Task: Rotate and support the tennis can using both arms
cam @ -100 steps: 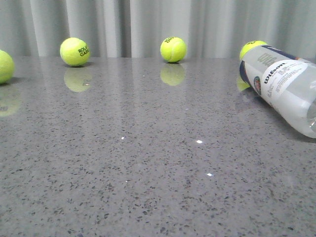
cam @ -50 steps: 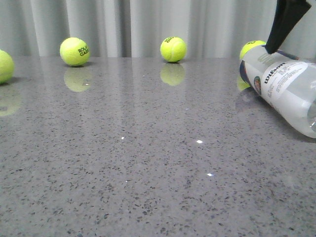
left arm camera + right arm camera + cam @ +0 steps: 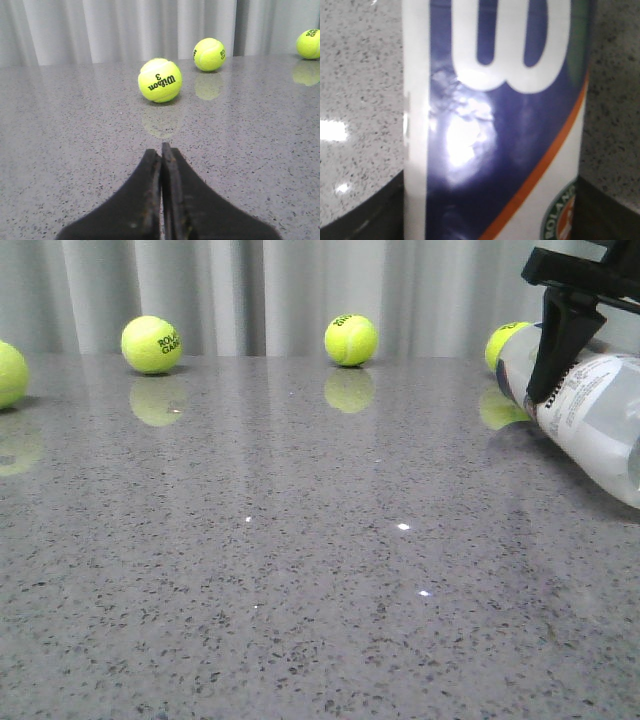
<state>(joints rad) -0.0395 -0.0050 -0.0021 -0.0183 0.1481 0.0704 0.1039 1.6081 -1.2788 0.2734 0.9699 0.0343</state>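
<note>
At three o'clock on the grey speckled stone bench [image 3: 300,570], the clear plastic tennis can with its white-and-navy label [image 3: 600,415] is lying on its side, the right arm's black gripper [image 3: 570,325] straddling it, fingers [image 3: 355,215] spread on either flank. The left gripper [image 3: 161,155] is hovering with fingers clenched together, facing a yellow-green felt tennis ball [image 3: 160,80].
</note>
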